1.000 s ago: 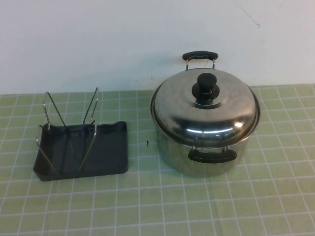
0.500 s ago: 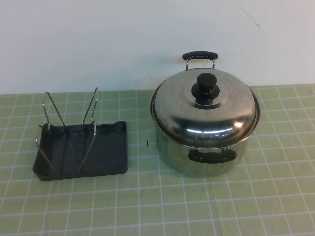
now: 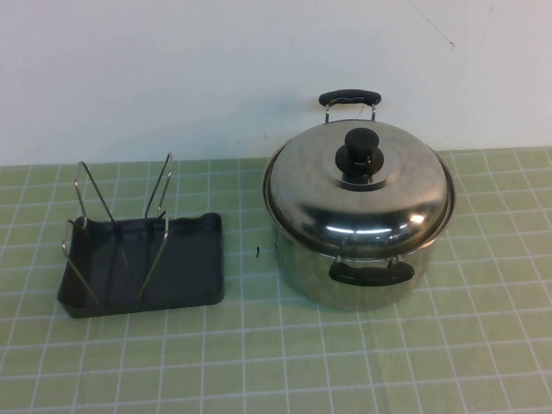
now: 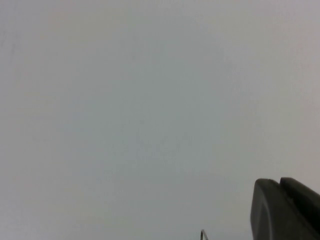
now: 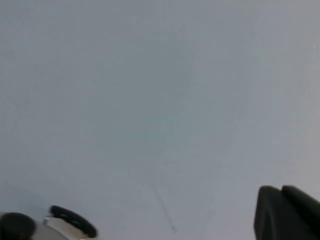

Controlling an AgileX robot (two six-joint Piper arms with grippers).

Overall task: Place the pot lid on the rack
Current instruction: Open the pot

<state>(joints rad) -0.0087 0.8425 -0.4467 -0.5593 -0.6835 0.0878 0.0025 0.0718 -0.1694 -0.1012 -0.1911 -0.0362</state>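
Observation:
The shiny domed pot lid (image 3: pixel 392 198) with its black knob (image 3: pixel 360 153) sits closed on the steel pot (image 3: pixel 302 267) at the right of the table. The rack (image 3: pixel 160 185) of thin wire loops rises from a dark grey tray (image 3: pixel 190 267) at the left, apart from the pot. Neither gripper shows in the high view. My left gripper (image 4: pixel 279 182) faces the white wall, its two dark fingers together, with a rack wire tip (image 4: pixel 202 234) at the view's edge. My right gripper (image 5: pixel 280 189) also faces the wall, fingers together; the lid knob (image 5: pixel 15 227) and a pot handle (image 5: pixel 72 220) show far from it.
A green checked cloth (image 3: pixel 276 362) covers the table. A white wall (image 3: pixel 172 78) stands close behind the pot and the rack. The pot has one black handle at the front (image 3: pixel 371 272) and one at the back (image 3: pixel 349 97).

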